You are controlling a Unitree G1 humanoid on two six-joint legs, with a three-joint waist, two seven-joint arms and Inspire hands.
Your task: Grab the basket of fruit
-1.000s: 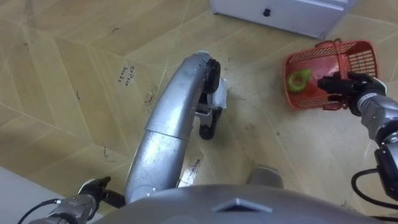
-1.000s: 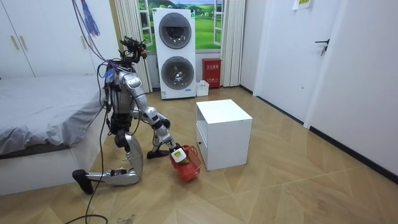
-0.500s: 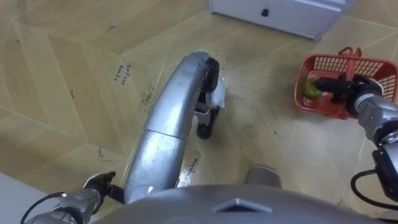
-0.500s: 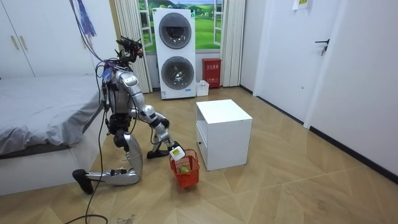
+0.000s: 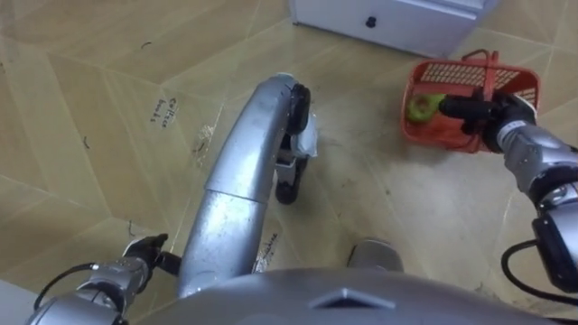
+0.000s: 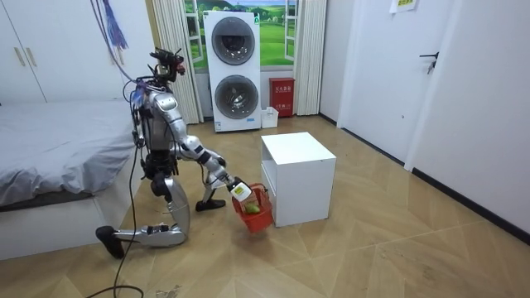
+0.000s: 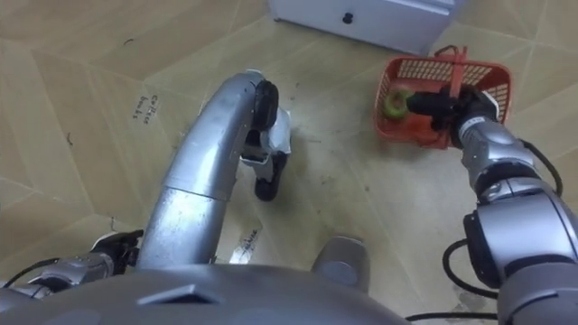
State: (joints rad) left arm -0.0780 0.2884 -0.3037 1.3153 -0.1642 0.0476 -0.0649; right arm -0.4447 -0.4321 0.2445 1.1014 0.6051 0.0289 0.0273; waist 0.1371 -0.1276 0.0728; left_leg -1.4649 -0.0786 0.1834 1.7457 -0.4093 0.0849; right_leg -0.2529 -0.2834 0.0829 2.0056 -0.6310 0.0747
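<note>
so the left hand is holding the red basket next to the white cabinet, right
Not the left: the right hand is holding the red basket next to the white cabinet. The left eye view shows that arm coming in from the right side.

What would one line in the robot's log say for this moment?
posture: kneeling by bed | right hand: shut on handle of basket | basket: red, green fruit inside, beside white cabinet | left hand: idle, low

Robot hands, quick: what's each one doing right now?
Left robot hand: lower left of the eye view; open.
Right robot hand: closed round the handle of the red fruit basket.
</note>
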